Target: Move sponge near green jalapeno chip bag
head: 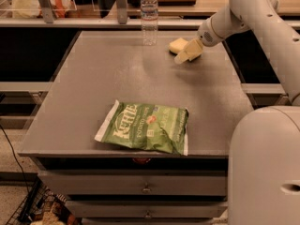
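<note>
The pale yellow sponge (178, 45) lies on the grey table (93, 88) at the far right, partly covered by my gripper. My gripper (183, 56), with cream-coloured fingers, reaches down from the upper right and sits right over the sponge's near right side. The green jalapeno chip bag (145, 127) with white "Kettle" lettering lies flat near the table's front edge, well apart from the sponge.
A clear water bottle (149, 17) stands upright at the table's far edge, left of the sponge. My white arm and base (265, 163) fill the right side. Drawers (145, 186) sit under the table front. A counter with clutter runs behind.
</note>
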You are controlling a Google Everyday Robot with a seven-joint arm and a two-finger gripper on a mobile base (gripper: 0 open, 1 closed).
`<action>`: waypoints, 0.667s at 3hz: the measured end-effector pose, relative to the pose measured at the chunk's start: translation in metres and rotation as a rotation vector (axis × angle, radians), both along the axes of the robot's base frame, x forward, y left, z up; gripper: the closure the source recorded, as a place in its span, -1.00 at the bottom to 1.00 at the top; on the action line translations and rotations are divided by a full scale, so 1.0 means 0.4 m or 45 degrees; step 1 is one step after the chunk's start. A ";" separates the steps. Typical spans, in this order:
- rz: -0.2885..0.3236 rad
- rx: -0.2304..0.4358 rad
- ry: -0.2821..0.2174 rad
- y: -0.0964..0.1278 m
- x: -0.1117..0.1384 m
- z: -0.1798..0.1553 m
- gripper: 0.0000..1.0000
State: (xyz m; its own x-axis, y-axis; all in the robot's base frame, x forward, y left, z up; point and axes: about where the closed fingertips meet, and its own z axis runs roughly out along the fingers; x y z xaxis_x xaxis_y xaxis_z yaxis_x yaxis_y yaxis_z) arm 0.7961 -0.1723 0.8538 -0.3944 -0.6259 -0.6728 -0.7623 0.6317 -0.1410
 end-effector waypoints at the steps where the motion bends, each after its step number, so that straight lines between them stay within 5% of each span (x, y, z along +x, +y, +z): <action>1: -0.070 -0.073 0.024 -0.004 0.019 -0.027 -0.65; 2: -0.102 -0.108 0.049 -0.009 0.024 -0.047 -0.19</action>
State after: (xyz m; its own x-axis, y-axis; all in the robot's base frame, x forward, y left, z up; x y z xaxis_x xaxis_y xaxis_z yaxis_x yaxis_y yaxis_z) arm 0.8056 -0.1760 0.8351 -0.4700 -0.6454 -0.6021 -0.7158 0.6778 -0.1678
